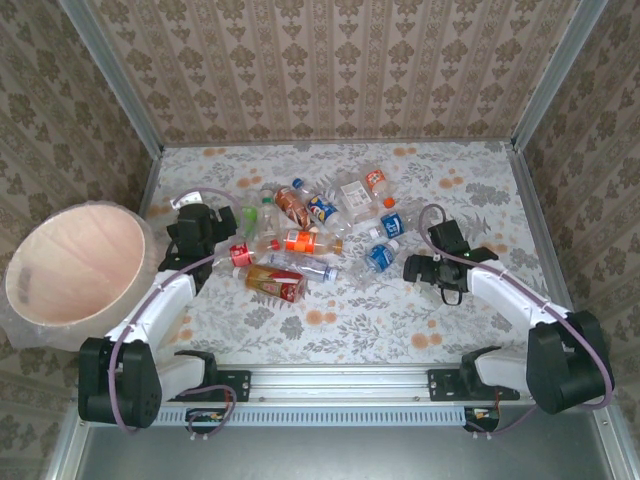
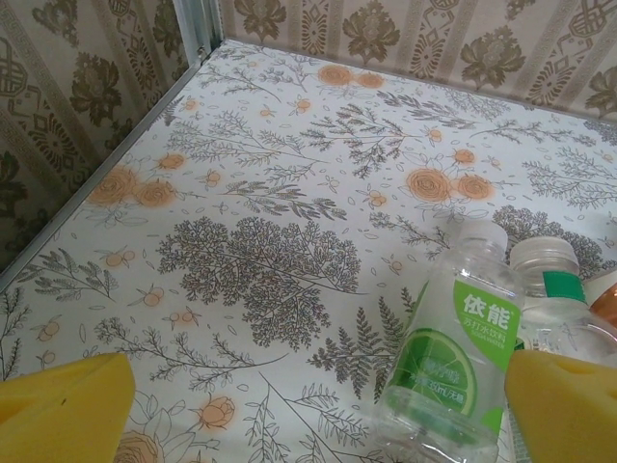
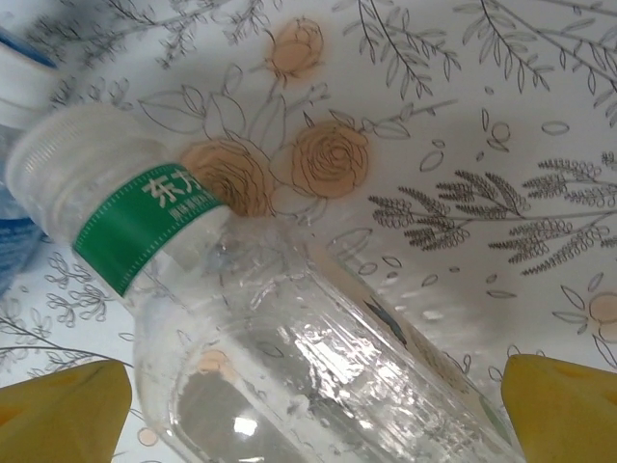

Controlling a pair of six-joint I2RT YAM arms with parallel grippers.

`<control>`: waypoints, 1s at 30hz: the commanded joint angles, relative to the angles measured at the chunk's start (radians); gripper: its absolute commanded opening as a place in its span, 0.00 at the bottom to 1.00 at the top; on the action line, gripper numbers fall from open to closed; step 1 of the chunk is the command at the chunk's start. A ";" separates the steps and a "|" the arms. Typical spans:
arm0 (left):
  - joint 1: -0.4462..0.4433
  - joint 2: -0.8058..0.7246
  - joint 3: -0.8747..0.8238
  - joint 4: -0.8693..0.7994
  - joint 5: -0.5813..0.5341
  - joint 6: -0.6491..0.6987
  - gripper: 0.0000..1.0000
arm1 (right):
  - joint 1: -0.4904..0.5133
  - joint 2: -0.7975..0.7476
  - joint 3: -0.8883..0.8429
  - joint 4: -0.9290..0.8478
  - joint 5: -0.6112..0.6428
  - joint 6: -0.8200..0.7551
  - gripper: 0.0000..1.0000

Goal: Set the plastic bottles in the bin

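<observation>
Bottles (image 1: 300, 235) lie scattered across the middle of the flowered table (image 1: 350, 330), most of them on their sides and close together, with red, orange, blue and green labels among them. A flat red-labelled one (image 1: 275, 283) lies nearest the arms, an orange-labelled one (image 1: 305, 242) sits just behind it, and a blue one (image 1: 380, 257) is off to the right of the heap. The bin (image 1: 120, 260) stands well to the left, beyond the table's left edge and beside the left arm, its mouth open upward.

The left hand (image 1: 205, 215) hangs over the left end of the heap with its fingers spread wide. From its wrist, the yellow pads (image 2: 67, 405) sit far apart in the lower corners. A green-labelled bottle (image 2: 448, 367) lies on the table (image 2: 260, 193) just inside the right pad, with a second bottle (image 2: 554, 289), green-banded at the neck, right behind it.

The right hand (image 1: 425, 268) is low at the right side of the heap, just beside the blue bottle. Its fingers are spread too. A clear bottle (image 3: 289, 357) with a green neck band lies slantwise between the pads (image 3: 564, 405), cap toward the upper left. I cannot tell whether either pad touches it. A blue bottle (image 3: 14, 241) shows at the left edge.
</observation>
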 commanded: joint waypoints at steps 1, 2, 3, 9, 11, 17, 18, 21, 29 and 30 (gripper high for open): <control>-0.003 -0.021 0.014 -0.021 -0.020 -0.018 1.00 | 0.016 0.017 0.027 -0.043 0.062 0.033 1.00; -0.003 -0.020 0.014 -0.020 -0.022 -0.019 1.00 | 0.020 0.023 0.026 -0.036 0.062 0.035 1.00; -0.002 -0.019 0.016 -0.022 -0.026 -0.019 1.00 | 0.026 0.031 0.026 -0.031 0.059 0.038 1.00; -0.003 -0.007 0.024 -0.034 -0.036 -0.021 1.00 | 0.035 0.062 0.019 -0.035 0.081 0.123 0.99; -0.002 -0.005 0.028 -0.037 -0.038 -0.023 1.00 | 0.036 0.062 0.015 -0.047 0.095 0.135 0.98; -0.002 -0.004 0.048 -0.058 -0.023 -0.036 1.00 | 0.066 0.040 -0.017 -0.071 0.093 0.184 0.91; -0.002 -0.003 0.053 -0.062 -0.014 -0.038 1.00 | 0.071 0.035 -0.027 -0.066 0.095 0.189 0.91; -0.002 -0.003 0.060 -0.065 0.011 -0.044 1.00 | 0.075 0.031 -0.045 -0.055 0.101 0.195 0.88; -0.002 -0.003 0.098 -0.103 0.069 -0.051 1.00 | 0.104 0.048 -0.062 -0.025 0.147 0.225 0.78; -0.002 -0.004 0.102 -0.103 0.089 -0.052 1.00 | 0.108 0.049 -0.064 -0.021 0.150 0.226 0.77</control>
